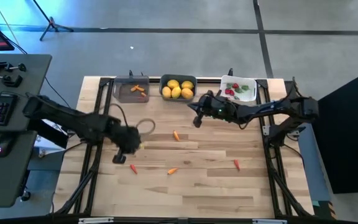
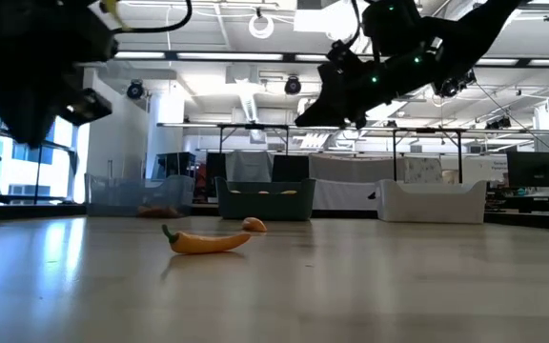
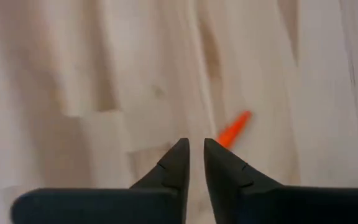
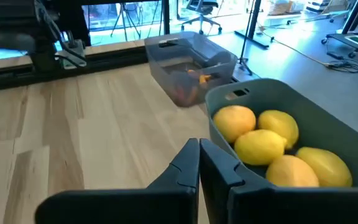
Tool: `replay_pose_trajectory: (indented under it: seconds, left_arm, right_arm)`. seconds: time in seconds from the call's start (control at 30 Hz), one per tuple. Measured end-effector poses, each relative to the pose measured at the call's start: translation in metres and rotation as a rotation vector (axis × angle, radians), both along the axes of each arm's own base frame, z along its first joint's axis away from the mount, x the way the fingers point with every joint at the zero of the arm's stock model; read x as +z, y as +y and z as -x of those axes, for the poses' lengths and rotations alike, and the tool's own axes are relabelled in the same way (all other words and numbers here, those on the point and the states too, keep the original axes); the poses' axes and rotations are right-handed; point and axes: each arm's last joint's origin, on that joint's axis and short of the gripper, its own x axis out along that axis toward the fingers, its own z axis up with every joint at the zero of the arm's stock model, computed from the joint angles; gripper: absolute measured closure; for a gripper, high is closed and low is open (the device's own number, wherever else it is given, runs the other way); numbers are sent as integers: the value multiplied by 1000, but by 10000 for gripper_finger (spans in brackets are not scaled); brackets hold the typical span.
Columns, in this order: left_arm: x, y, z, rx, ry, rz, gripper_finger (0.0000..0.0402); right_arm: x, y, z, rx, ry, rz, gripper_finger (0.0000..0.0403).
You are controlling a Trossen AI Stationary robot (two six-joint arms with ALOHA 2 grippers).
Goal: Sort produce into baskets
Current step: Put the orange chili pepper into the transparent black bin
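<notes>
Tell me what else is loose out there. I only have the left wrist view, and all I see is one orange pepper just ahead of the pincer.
Observer: Four loose peppers in all, scattered across the middle of the table.
Operator: Where do peppers belong?
Observer: The clear-grey bin at the far edge already holds some peppers. It is the leftmost of three bins.
Operator: What is the other arm doing?
Observer: The right pincer is shut and empty, hovering just in front of the teal bin, which holds lemons.
</notes>
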Motion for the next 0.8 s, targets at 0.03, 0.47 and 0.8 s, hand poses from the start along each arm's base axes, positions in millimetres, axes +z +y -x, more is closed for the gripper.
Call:
replay_pose_trajectory:
  seconds: [0.03, 0.47, 0.8]
  left_arm:
    - [-4, -6, -1, -29, 27, 0, 361]
    - [-47, -55, -9, -149, 192, -149, 283]
    - [-62, -62, -20, -145, 194, -114, 309]
  right_arm:
    - [0, 0, 2, 0, 0, 1, 403]
    - [0, 2, 6, 20, 24, 38, 403]
    - [0, 2, 6, 29, 34, 59, 403]
